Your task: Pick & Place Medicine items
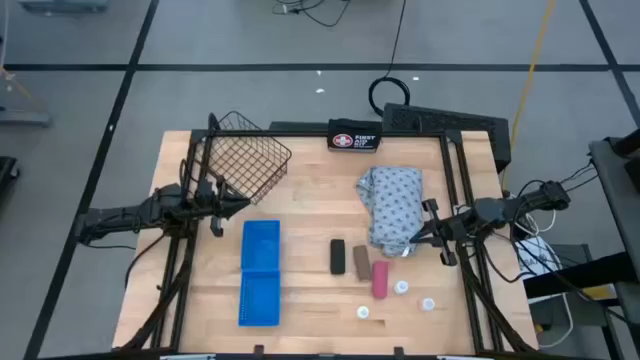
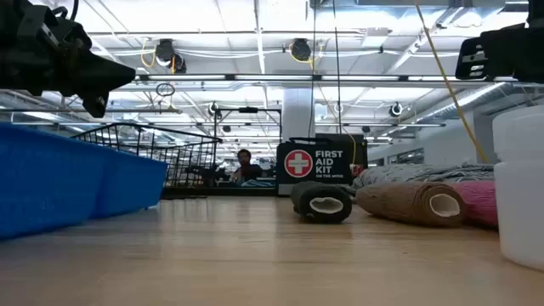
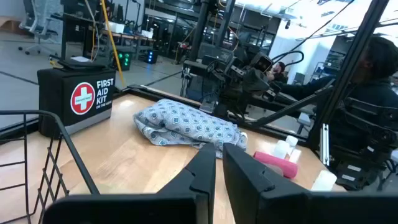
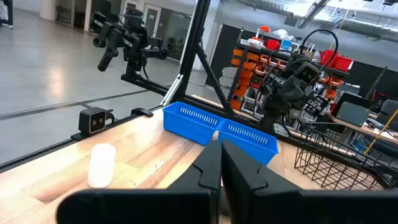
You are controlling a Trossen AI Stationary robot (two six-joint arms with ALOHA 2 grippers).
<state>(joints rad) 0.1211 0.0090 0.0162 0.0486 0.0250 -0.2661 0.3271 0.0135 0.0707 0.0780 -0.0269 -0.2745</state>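
Both grippers, left (image 1: 215, 212) and right (image 1: 425, 235), hover with fingers pinched empty; I'd open right over the pink tube (image 1: 380, 279).

the table (image 1: 310, 300) is pale wood with a smooth matt face and fine grain; the basket (image 1: 250, 160) is thin dark wire mesh; the tray (image 1: 260, 272) is blue plastic, slotted along its walls; the cloth (image 1: 392, 205) is soft printed fabric, crumpled; the first-aid pouch (image 1: 354, 139) looks like matt black fabric; the black roll (image 2: 321, 202) and brown roll (image 2: 411, 203) look like woven, rough wrap, the pink roll (image 1: 380, 279) likewise; the small bottles (image 1: 400, 288) are smooth white plastic.
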